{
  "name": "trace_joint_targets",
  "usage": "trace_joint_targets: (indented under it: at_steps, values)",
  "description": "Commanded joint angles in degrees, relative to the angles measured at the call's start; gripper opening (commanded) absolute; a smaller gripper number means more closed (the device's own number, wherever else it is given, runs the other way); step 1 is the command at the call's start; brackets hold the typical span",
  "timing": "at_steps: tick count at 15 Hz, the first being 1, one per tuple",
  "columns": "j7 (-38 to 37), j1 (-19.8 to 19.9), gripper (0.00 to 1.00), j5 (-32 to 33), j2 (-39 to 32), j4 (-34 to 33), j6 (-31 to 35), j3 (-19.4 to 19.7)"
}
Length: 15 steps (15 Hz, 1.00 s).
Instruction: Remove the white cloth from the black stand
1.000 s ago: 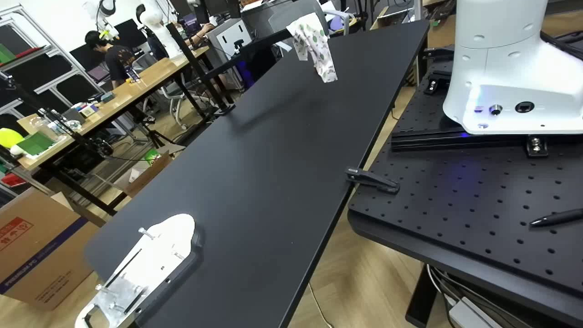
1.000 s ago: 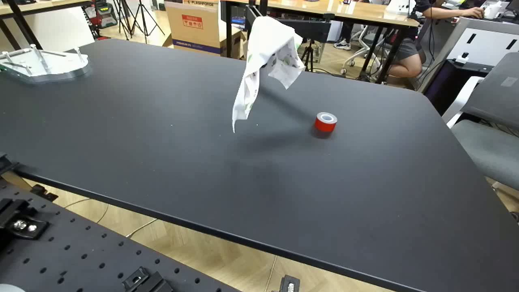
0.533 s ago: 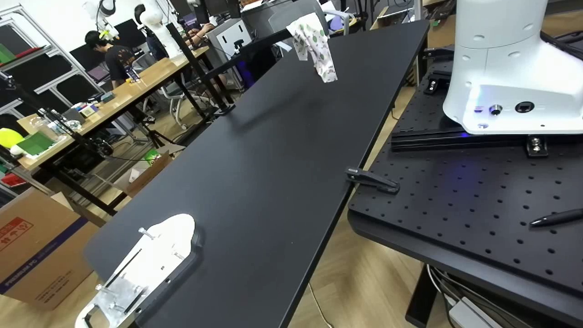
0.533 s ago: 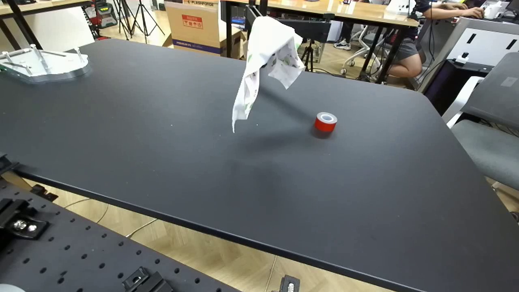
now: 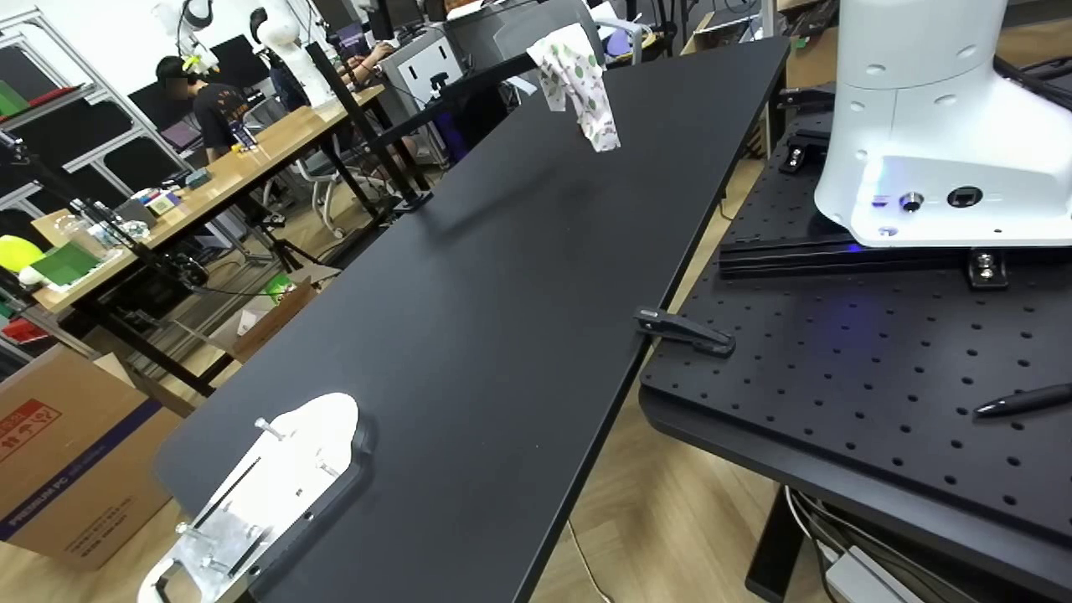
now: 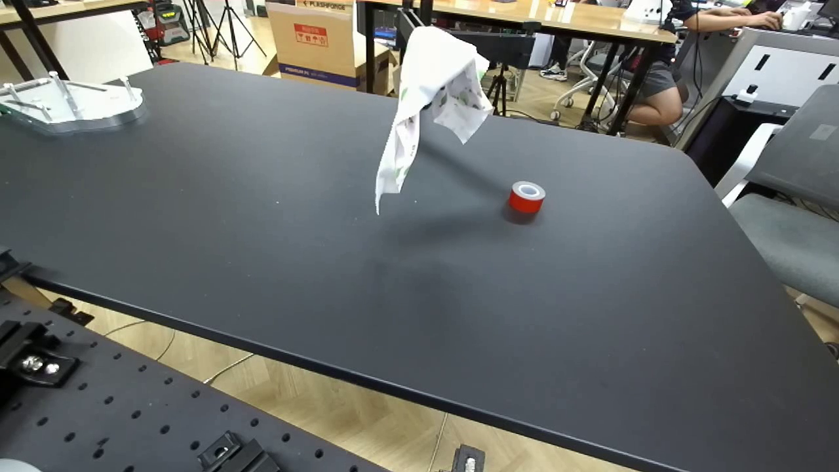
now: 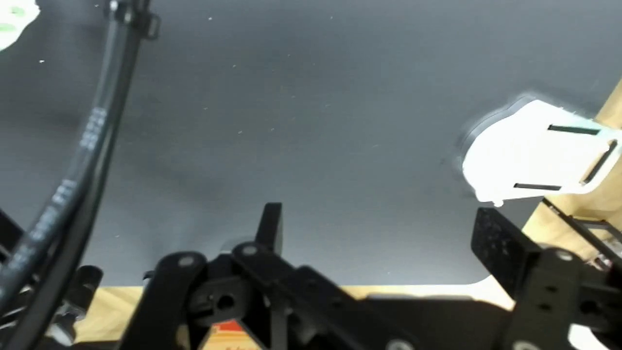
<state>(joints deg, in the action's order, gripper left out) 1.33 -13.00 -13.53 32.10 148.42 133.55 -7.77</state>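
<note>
One white cloth point(image 5: 576, 79) (over stand point(image 5: 469, 89))

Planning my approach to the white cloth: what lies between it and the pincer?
In the wrist view, dark cabling crosses between the pincer and the white cloth, with black tabletop behind; the cabling's depth is unclear.

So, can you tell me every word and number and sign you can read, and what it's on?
No readable words on the purple stripe of the cardboard box.
No readable words on the cardboard strip at the top of an exterior view.
Red label on that box: its white signs are too small to read.
Cable in the wrist view: pale printing, too blurred to read.
White cloth: tiny dark marks, too small to tell if they're letters.
</note>
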Motion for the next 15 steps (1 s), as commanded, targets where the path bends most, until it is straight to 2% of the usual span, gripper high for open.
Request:
trace_joint_targets:
  at_steps: [1, 8, 9, 10, 11, 13, 15]
  values:
    - [-5.4, 5.8, 1.00, 5.6, 7.0, 5.0, 3.2, -0.1]
    - [-8.9, 19.1, 1.00, 12.0, 23.4, 13.8, 1.7, 5.1]
    - [-9.2, 21.2, 1.00, 12.5, 25.0, 14.3, 1.2, 6.0]
    - [-10.4, 22.5, 1.00, 11.9, 23.3, 11.3, 0.6, 6.3]
    - [-7.3, 20.1, 1.00, 11.7, 21.1, 11.8, 1.8, 6.2]
    - [-7.7, 22.1, 1.00, 11.8, 23.0, 11.5, 1.2, 6.9]
    - [-8.1, 22.3, 1.00, 11.9, 22.1, 10.9, 1.8, 6.7]
